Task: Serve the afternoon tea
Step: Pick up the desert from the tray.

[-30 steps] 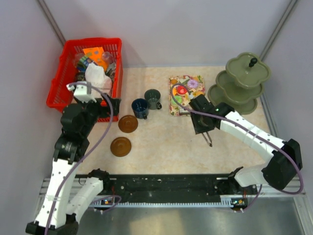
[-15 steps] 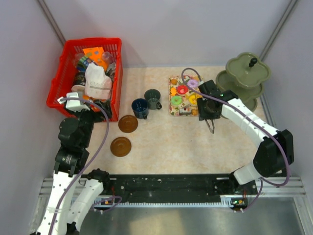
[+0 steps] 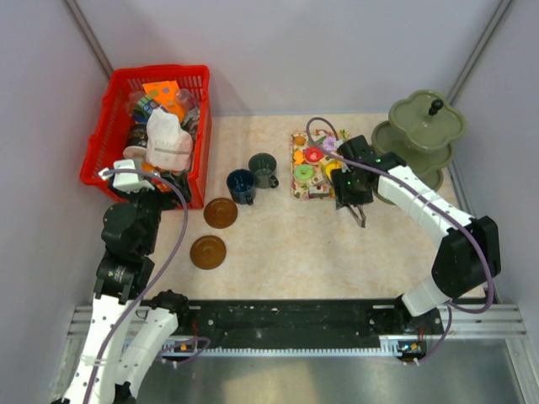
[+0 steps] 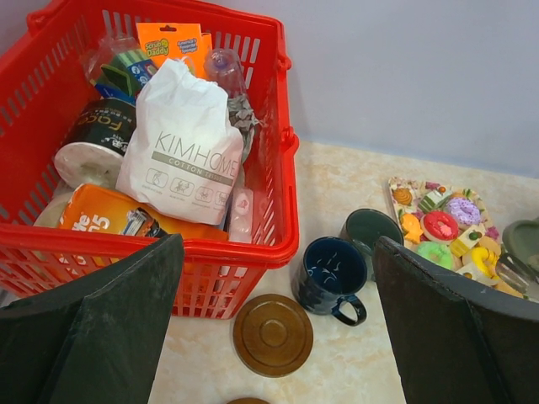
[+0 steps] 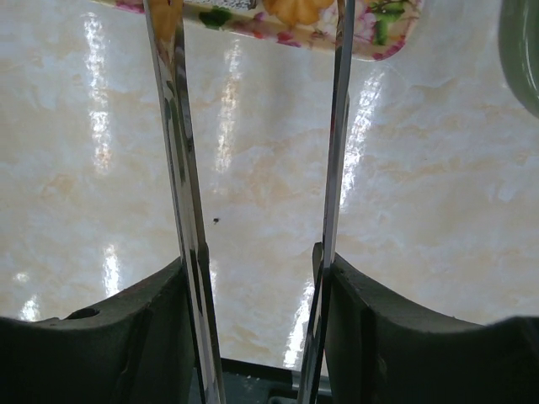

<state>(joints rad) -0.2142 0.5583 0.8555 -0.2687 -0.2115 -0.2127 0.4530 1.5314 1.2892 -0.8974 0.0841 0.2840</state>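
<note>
Over on the left at the back sits a red plastic basket (image 4: 210,248), crammed with packets. A white paper bag (image 4: 181,143) stands tallest in it. Just off its near right corner are a navy mug (image 4: 333,268) and a dark-green mug (image 4: 370,229), close together. One round brown saucer (image 4: 272,334) lies in front of them and a second brown saucer (image 3: 208,252) nearer the arms.

The small colourful toy pastries (image 4: 438,225) all lie on a flowered rectangular tray (image 3: 296,156) mid-table. The olive-green three-tier stand (image 3: 413,118) rises in the far right corner, just beside the tray. The right forearm crosses in front of its lowest tier.

The left gripper (image 4: 276,244) hangs by the basket's near wall, its fingers spread wide with nothing between them.

The right gripper (image 5: 257,278) hovers at the tray's near right corner and grips the thin metal tongs (image 5: 181,168). One blade presses against the inner face of each finger, so the fingers stand about halfway apart. The blades run forward, apart from one another, across the tray's near rim. Their tips are out of view.

The beige marbled tabletop (image 3: 286,244) lies bare between the saucers and the right arm. Pale walls close in both sides and the back.
</note>
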